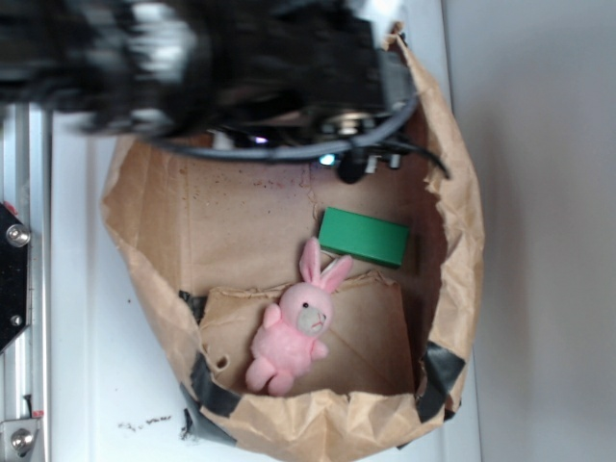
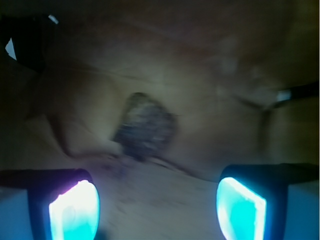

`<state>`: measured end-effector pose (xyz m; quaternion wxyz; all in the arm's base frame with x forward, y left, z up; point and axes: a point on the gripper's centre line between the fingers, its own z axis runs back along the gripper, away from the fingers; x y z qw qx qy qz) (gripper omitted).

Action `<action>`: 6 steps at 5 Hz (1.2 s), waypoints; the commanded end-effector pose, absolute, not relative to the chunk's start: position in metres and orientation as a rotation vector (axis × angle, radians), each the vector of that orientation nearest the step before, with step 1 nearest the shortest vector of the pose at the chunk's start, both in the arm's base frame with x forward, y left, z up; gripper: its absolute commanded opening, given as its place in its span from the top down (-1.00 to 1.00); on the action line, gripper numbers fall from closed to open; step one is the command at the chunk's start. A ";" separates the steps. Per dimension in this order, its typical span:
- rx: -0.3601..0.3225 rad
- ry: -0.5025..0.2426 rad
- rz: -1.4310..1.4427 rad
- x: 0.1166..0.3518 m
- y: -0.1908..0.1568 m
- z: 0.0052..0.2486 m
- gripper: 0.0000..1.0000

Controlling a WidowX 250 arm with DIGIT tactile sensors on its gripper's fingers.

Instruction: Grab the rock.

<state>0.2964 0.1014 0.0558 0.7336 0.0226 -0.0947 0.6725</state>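
Closest to the wrist camera, the hand (image 2: 157, 205) stands spread wide, its two glowing fingertips (image 2: 75, 210) at the bottom corners of the view with bare brown paper between them. It grips nothing and touches nothing that can be seen. Just beyond the gap, a little left of centre, lies the rock (image 2: 145, 125), a dark mottled angular lump resting on the creased floor of the paper bag (image 2: 240, 60), apart from both fingers. The picture is blurred, so how high the hand hangs over the paper cannot be told.

Judging from this, the step in hand is the approach: the rock is lined up ahead but not yet between the fingers. The next move calls for pushing forward and down until the fingers flank the lump, then closing on it.

Farther off, in the exterior view, the arm (image 1: 241, 58) covers the upper part of the bag and hides the rock; the green block (image 1: 364, 237) and the pink plush bunny (image 1: 294, 327) lie well clear, the bunny on a cardboard flap.
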 end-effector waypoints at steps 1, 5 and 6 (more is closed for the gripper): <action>0.039 -0.332 1.523 0.336 0.125 0.043 -1.00; 0.033 -0.299 1.450 0.330 0.153 0.060 -1.00; 0.010 -0.272 1.467 0.330 0.157 0.071 -1.00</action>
